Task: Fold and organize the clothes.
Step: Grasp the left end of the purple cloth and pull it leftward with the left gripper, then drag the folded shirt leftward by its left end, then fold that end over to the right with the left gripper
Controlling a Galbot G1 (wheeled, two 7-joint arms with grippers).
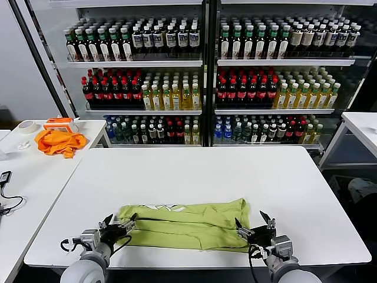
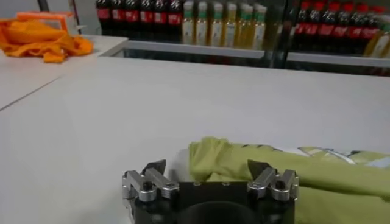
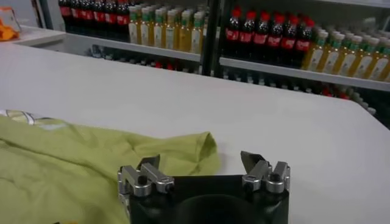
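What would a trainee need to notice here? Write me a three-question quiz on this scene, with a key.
1. True or false: the left gripper is shut on the T-shirt.
2. Where does the orange cloth lie? A) on the T-shirt B) on the side table to the robot's left C) on a shelf
3. Fill in: the right gripper sits at the T-shirt's ____ end.

Key
1. False. Its fingers are spread at the shirt's left end, as the left wrist view shows, and nothing is clamped.
2. B. It lies next to a roll of tape.
3. Right. It is open too, with the shirt folded into a long band on the white table.
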